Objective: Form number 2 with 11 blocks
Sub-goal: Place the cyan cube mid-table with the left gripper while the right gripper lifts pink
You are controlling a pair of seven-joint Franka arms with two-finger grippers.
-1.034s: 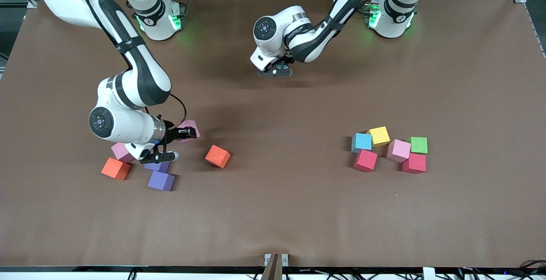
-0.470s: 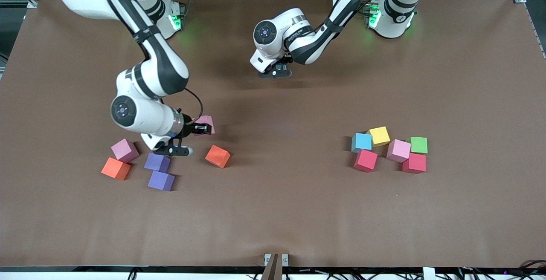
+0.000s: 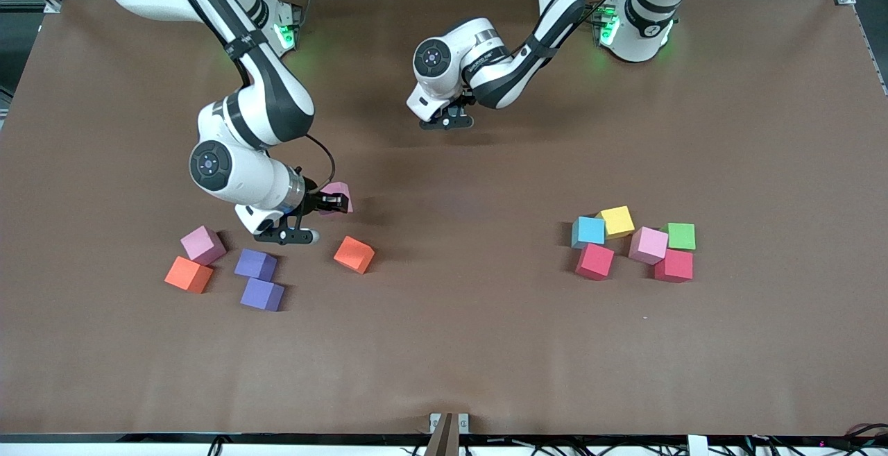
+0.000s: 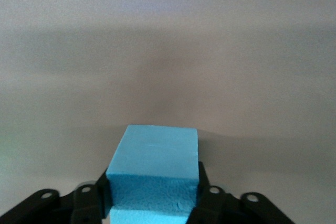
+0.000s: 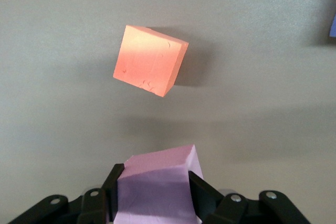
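Observation:
My right gripper [image 3: 331,203] is shut on a pink cube [image 3: 339,195], held in the air over bare table beside an orange cube [image 3: 354,255]. In the right wrist view the pink cube [image 5: 163,169] sits between the fingers and the orange cube [image 5: 150,60] lies below. My left gripper [image 3: 447,121] is shut on a blue cube [image 4: 155,156], low over the table near the robots' side; the front view hides that cube. A pink [image 3: 202,244], an orange [image 3: 188,274] and two purple cubes [image 3: 254,264] [image 3: 261,294] lie toward the right arm's end.
Toward the left arm's end lies a cluster: a blue cube [image 3: 588,231], a yellow cube [image 3: 617,221], a pink cube [image 3: 648,244], two red cubes [image 3: 594,261] [image 3: 673,266] and a green cube [image 3: 680,236]. The brown table [image 3: 458,331] is bare in the middle.
My right gripper has lifted the pink cube and carried it away from the cubes at the right arm's end, toward the table's middle. My left gripper has barely moved.

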